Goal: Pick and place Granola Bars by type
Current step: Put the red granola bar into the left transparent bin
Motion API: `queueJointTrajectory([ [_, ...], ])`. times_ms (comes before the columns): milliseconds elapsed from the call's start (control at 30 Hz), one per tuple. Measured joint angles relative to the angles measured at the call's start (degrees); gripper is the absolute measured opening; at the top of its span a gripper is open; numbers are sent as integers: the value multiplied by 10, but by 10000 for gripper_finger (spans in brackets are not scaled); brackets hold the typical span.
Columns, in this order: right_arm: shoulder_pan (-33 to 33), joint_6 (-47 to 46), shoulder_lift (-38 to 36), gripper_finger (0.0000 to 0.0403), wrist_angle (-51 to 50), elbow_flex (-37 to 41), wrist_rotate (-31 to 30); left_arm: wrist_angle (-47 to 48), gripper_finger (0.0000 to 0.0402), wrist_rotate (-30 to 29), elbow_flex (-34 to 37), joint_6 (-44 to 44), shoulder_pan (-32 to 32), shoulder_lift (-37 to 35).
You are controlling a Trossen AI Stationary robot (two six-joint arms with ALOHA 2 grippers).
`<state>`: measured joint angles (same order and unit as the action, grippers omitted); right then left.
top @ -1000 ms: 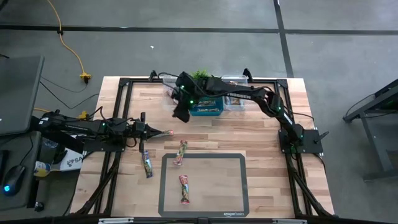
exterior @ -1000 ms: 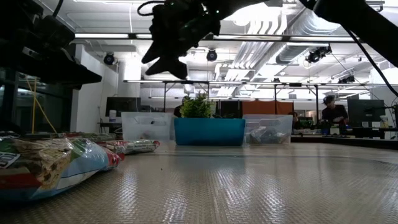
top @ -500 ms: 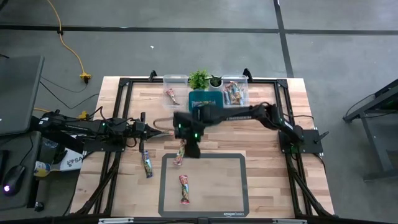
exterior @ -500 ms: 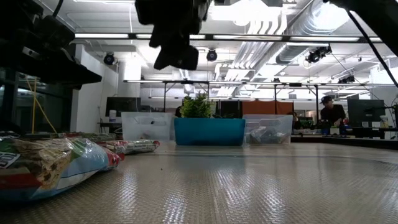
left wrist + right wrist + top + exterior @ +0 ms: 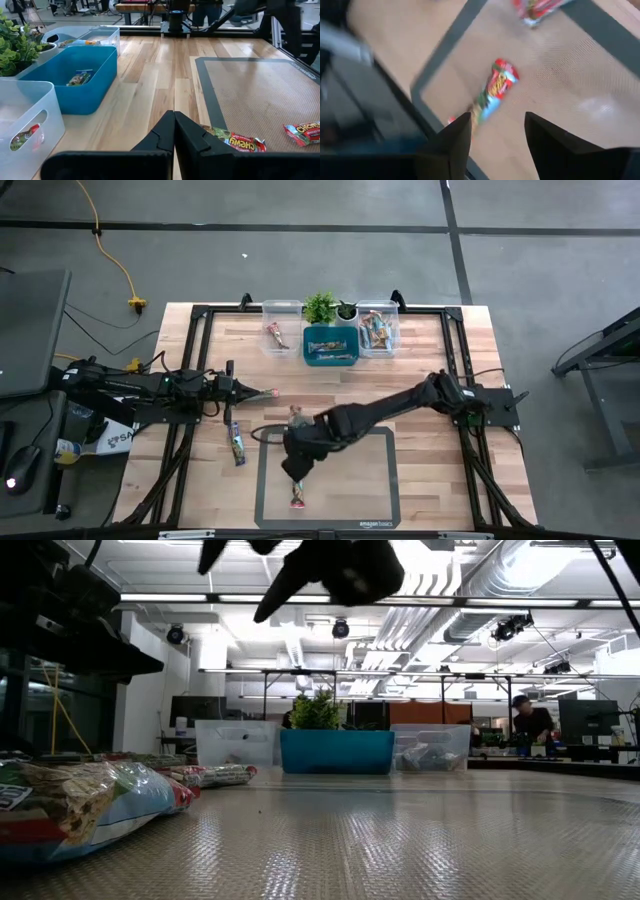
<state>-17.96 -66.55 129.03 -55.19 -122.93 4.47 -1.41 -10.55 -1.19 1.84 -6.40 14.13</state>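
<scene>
My right gripper point(image 5: 293, 473) hangs open over the dark mat point(image 5: 370, 490), above a red-and-green granola bar point(image 5: 298, 500). In the right wrist view this bar point(image 5: 495, 92) lies flat on the mat beyond the open gripper point(image 5: 495, 120), untouched. A second bar point(image 5: 296, 413) lies at the mat's far edge, partly under the right arm. A third bar point(image 5: 237, 445) lies on the wood left of the mat. My left gripper point(image 5: 262, 393) waits shut above the table's left half; its wrist view shows it point(image 5: 173, 131) above the wood, with a bar point(image 5: 235, 142) close beside.
At the far edge stand a clear bin point(image 5: 281, 338) with one red bar, a blue bin point(image 5: 331, 346) and a second clear bin point(image 5: 378, 332) with several bars. Small green plants point(image 5: 320, 307) sit behind them. A black frame point(image 5: 200, 360) borders the table.
My right gripper has swept from the left clear bin at the far edge toward the near edge, across the second bar, and now hangs over the bar on the mat. A red bar shows in that bin now. The bars on the table have stayed where they were.
</scene>
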Motion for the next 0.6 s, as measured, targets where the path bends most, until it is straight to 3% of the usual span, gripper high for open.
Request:
queueJointTrajectory([
  [100,-22,-117,0,173,14,0,-75,0,1,0,0,0,0,0],
  [267,-53,-203,1,173,42,0,-181,0,1,0,0,0,0,0],
  [600,-92,-283,8,182,66,0,-211,0,1,0,0,0,0,0],
])
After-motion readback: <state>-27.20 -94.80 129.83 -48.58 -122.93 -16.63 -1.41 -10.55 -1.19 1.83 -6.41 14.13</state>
